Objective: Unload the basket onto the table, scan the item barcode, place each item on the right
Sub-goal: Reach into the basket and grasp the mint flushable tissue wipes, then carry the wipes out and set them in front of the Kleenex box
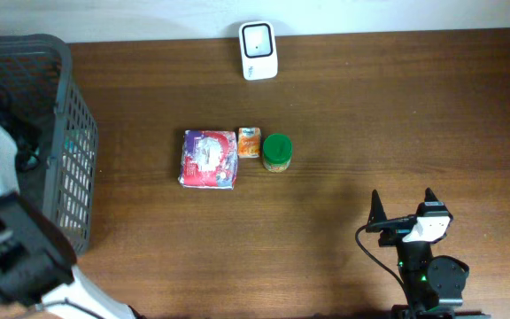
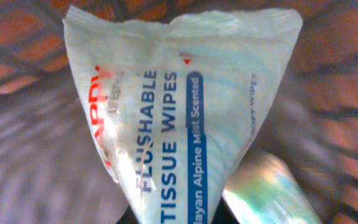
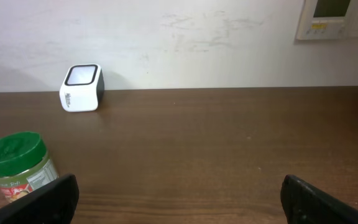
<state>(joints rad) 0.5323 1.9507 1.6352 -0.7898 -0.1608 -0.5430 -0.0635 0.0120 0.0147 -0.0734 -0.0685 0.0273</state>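
Basket mesh (image 2: 344, 134) behind; white wipes pack (image 2: 179, 112), blue "FLUSHABLE TISSUE WIPES" lettering, pinched in left claw (image 2: 166, 219); right claw (image 3: 179, 202) agape.

The overhead camera looks straight down on the whole wooden table (image 1: 370, 115), from far enough off to take in the grey basket (image 1: 65, 133) at its left edge. The right wrist camera sits low near the tabletop, facing level across it to the wall (image 3: 197, 43). It shares the white scanner (image 3: 81, 88) and the green-lidded jar (image 3: 18, 165) with the overhead view. The left wrist camera is pressed close against a wipes pack (image 2: 185, 124), with blurred mesh (image 2: 17, 56) behind.
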